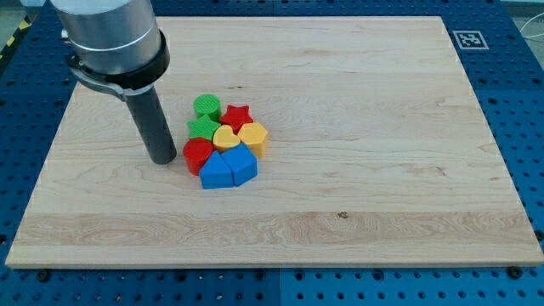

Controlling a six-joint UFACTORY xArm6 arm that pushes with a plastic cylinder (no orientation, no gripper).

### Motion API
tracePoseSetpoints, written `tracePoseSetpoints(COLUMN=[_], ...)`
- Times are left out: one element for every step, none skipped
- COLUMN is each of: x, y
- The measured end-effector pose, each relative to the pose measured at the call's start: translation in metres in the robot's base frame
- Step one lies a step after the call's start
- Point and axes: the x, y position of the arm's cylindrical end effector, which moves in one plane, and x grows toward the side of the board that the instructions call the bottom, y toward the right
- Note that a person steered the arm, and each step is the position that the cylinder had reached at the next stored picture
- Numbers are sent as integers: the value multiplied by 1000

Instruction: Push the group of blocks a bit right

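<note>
A tight group of blocks lies on the wooden board (357, 127), left of its middle. It holds a green cylinder (206, 107), a red star (238, 115), a green star (203, 128), a yellow heart (226, 138), a yellow pentagon-like block (253, 136), a red cylinder (197, 154) and two blue blocks (218, 170) (242, 164). My tip (161, 158) stands on the board just left of the red cylinder, with a small gap to it.
The board lies on a blue perforated table (518, 102). A black-and-white marker tag (469, 39) sits at the board's top right corner. The arm's grey body (110, 38) hangs over the top left.
</note>
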Motion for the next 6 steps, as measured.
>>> tracePoseSetpoints(x=[1,7,17,25,31,31], y=[12,33,45,40,49,69])
